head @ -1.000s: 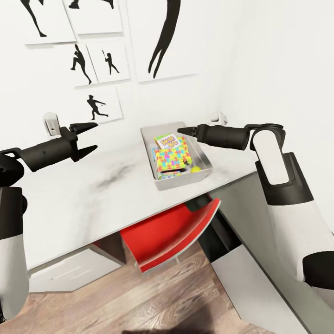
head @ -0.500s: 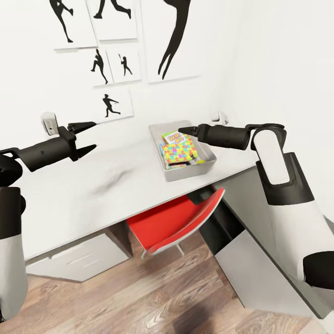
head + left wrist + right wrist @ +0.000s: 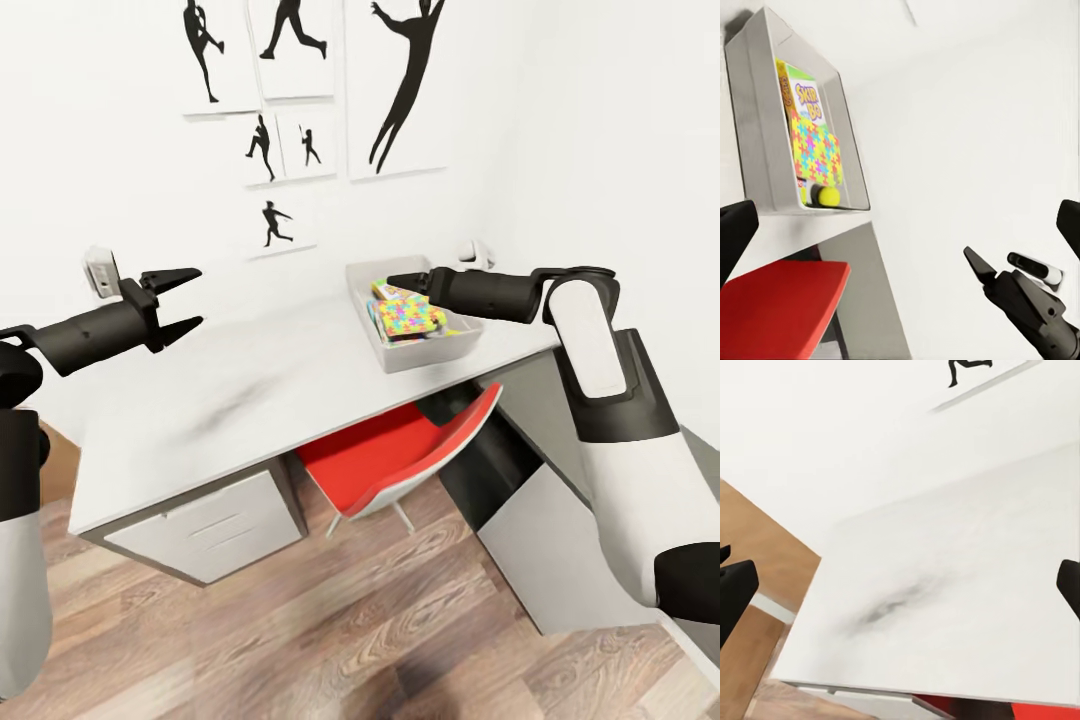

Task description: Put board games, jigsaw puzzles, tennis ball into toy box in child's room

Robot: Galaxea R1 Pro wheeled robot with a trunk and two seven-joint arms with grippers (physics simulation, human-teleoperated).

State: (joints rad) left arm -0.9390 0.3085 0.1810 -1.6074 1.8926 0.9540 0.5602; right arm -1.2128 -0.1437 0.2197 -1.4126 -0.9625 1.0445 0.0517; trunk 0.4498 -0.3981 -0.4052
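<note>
The toy box [image 3: 392,352], a shallow grey bin, stands on the table [image 3: 250,385] near its right corner. Inside lie a "SKIP-BO" board game [image 3: 386,290] and, on top of it, a multicoloured jigsaw puzzle [image 3: 408,317]. The left wrist view shows the toy box [image 3: 759,142] with the board game [image 3: 806,105], the puzzle [image 3: 815,154] and the yellow tennis ball [image 3: 829,196] at one end. My right gripper [image 3: 395,282] hovers over the box's far rim, open and empty. Well left of the box, my left gripper [image 3: 198,296] hangs open above the table. The bed is out of view.
A red chair [image 3: 400,455] is tucked under the table below the box. White drawers [image 3: 200,525] sit under the left part, a grey wing [image 3: 530,540] runs along the right wall. Small white devices [image 3: 100,270] are mounted on my wrists. Wood floor [image 3: 350,640] lies in front.
The whole picture has shifted: the camera has drawn back from the table, so more floor and the drawers show. Both arms hold the same pose, and the box's contents are unchanged.
</note>
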